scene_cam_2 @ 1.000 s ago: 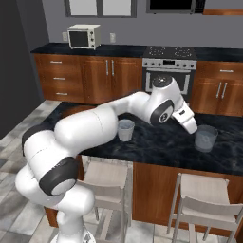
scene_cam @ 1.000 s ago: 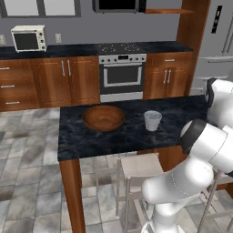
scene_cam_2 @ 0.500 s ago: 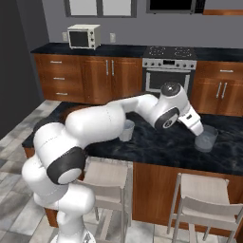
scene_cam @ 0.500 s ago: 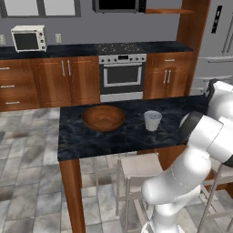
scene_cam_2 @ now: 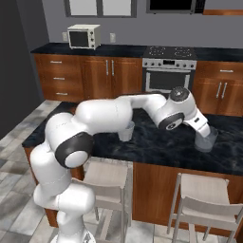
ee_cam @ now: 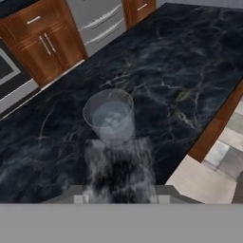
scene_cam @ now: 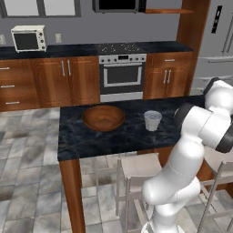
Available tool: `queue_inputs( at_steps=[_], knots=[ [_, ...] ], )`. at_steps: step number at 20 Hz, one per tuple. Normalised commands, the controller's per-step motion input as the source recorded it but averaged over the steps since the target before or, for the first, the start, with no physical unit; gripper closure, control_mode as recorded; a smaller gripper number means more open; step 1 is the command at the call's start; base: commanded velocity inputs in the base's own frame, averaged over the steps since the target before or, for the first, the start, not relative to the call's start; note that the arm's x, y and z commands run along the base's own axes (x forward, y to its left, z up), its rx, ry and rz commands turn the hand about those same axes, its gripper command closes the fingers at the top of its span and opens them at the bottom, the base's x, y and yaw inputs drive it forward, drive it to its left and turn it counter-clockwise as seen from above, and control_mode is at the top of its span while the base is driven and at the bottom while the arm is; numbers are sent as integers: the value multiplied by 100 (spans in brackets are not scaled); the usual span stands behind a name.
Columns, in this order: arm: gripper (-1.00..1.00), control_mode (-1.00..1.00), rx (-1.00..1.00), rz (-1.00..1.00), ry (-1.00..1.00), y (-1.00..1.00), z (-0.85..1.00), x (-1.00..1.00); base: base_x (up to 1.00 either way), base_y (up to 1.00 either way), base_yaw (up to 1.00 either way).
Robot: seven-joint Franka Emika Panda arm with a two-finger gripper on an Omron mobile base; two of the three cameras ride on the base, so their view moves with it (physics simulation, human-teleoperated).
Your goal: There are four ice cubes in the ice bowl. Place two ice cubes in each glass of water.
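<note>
Holding: the hand (ee_cam: 119,190) is closed on one ice cube (ee_cam: 121,166), a pale translucent block between its finger tips, with the dark marbling showing through it.
Hand position: above the desk (ee_cam: 180,71) and just short of the right glass (ee_cam: 110,116), the cube's far edge reaching the foot of that glass in the hand view.
Right glass: upright on the desk near its front edge, with water inside; a pale patch shows in the water, though whether it is a cube I cannot tell.
Same glass from the right base: it stands toward the right of the view, with the end of the arm right over it.
Left glass: upright (scene_cam: 152,120) near the middle of the desk, well apart from the right one; partly hidden behind the arm from the right base (scene_cam_2: 126,131).
Ice bowl: the ice bowl (scene_cam: 103,117) rests on the desk to the left of the left glass, near it but not touching; its contents are too small to make out.
Surroundings: two stools (scene_cam_2: 107,173) stand tucked under the desk's front; an oven (scene_cam: 122,75) and a toaster oven (scene_cam: 28,38) sit along the back wall.
</note>
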Motion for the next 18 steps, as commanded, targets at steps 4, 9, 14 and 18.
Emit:
queue_inputs(
  at_steps=[4, 9, 14, 18],
  knots=[
    [100, -100, 0, 1, 4, -3, -23, 28, 0, 0, 0],
    [100, -100, -1, 3, 4, -6, -23, 31, 0, 0, 0],
    [100, -100, -1, 3, 2, -24, -21, 23, 0, 0, 0],
    [100, -100, 0, 3, 1, -27, -13, 27, 0, 0, 0]
  ],
)
